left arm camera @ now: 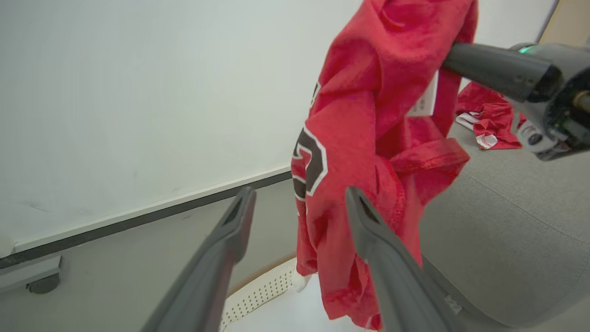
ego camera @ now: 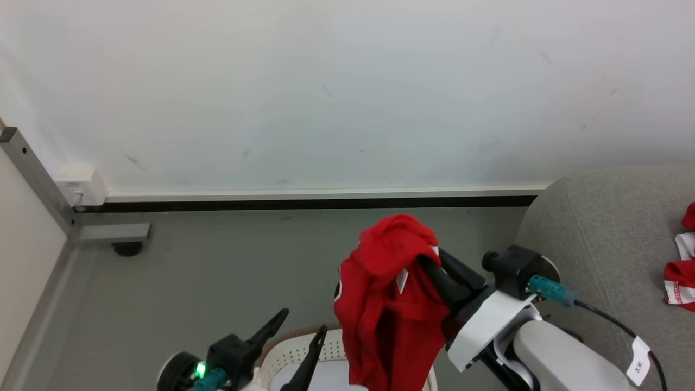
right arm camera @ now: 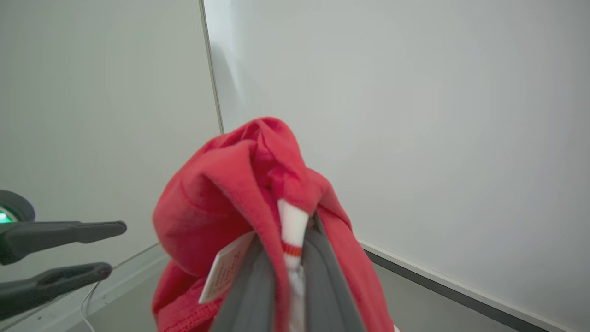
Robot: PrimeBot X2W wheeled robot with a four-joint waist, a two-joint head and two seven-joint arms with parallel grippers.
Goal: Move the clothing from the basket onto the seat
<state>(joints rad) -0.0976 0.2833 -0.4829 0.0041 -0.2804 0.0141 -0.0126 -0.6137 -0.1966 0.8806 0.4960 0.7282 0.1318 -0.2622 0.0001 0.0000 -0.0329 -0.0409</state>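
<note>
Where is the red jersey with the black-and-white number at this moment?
In the head view the red jersey hangs at the lower middle, pinched by the right gripper, over the basket and just left of the grey sofa.

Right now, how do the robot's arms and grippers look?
The left gripper, with a green light behind it, and right gripper each have two long dark fingers. The white right forearm has a teal connector, black cable and white tag.

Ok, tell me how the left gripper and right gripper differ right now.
The left gripper has its jaws apart, empty; the right gripper has them shut on the red jersey. The left sits low by the basket; the right is higher, nearer the sofa. Both are dark and slender.
</note>
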